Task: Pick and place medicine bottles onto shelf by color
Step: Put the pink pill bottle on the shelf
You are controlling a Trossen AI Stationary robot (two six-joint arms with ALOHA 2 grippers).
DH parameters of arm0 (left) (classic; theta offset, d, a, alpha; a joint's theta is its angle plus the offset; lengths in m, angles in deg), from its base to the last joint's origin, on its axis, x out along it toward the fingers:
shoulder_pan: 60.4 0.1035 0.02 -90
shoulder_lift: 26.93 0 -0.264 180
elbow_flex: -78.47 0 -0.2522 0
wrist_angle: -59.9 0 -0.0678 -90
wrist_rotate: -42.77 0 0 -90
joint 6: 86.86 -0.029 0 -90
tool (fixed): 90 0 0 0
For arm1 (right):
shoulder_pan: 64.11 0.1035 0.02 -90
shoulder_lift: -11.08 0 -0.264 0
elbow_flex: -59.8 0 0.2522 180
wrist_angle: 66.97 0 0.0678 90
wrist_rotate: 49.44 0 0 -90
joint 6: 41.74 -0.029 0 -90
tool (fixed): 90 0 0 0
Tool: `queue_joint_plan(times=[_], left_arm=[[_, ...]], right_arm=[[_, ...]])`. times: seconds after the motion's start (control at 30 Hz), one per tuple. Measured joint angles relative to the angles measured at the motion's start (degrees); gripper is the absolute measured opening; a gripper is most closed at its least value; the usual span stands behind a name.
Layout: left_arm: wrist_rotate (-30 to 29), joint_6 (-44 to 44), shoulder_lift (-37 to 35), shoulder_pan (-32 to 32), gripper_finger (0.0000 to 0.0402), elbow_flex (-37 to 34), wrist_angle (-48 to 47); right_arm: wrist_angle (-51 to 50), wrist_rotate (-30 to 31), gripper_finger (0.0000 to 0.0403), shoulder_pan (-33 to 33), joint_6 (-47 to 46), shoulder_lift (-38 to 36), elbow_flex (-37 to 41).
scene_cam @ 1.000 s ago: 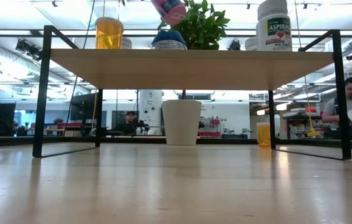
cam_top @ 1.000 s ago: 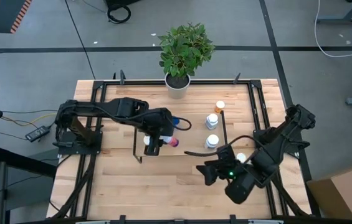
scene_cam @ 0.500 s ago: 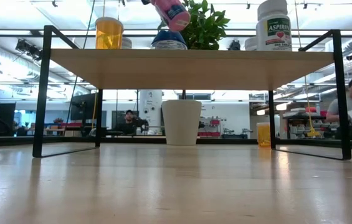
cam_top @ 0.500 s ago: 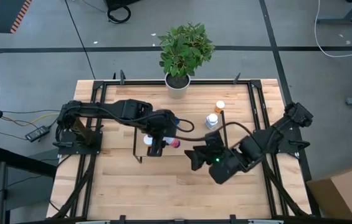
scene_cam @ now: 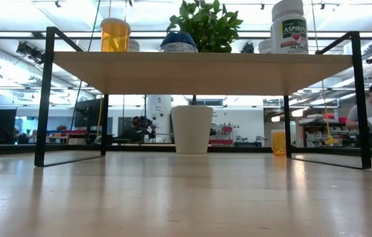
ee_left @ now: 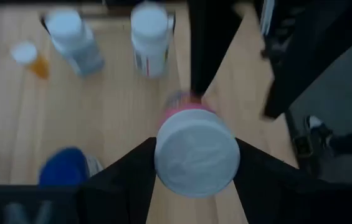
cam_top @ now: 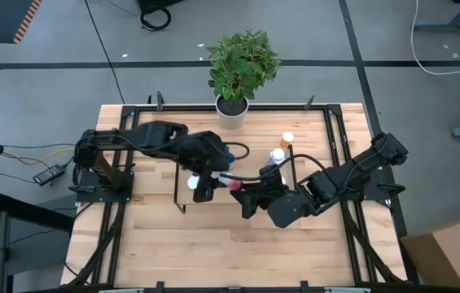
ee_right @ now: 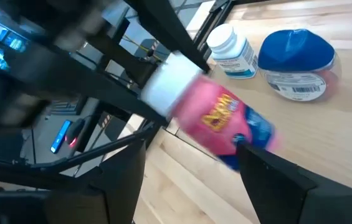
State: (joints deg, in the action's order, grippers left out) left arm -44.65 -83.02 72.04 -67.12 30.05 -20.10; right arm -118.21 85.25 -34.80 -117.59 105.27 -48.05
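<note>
Pink bottle (ee_right: 216,121) gone from low view above blue-topped bottle

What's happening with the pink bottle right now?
Left hand shut on pink bottle above the shelf. Right hand open around its base, apparently taking it. Nothing in the way.

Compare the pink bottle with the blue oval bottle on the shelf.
The pink bottle is held up off the shelf in the left pincer, tilted over; the blue bottle rests on the shelf, untouched. The pink one is long and round with a white cap; the blue one is squat, with a blue top. Both carry printed labels.
</note>
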Motion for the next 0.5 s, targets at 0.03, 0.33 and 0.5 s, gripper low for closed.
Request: queue_joint_plan(times=[0.03,0.33,0.5], left_arm=[[0.01,0.00,-0.02,0.00,0.0198,1.38,-0.13],[0.38,0.04,-0.10,0.00,0.0183,5.64,-0.17],[0.36,0.00,-0.03,0.00,0.0196,5.62,-2.73]], right_arm=[[0.03,0.01,0.0259,-0.04,0.25,0.00,0.00],[-0.04,0.57,0.0259,-0.02,1.12,0.00,0.00],[-0.02,0.55,0.0259,0.66,1.04,0.00,0.00]])
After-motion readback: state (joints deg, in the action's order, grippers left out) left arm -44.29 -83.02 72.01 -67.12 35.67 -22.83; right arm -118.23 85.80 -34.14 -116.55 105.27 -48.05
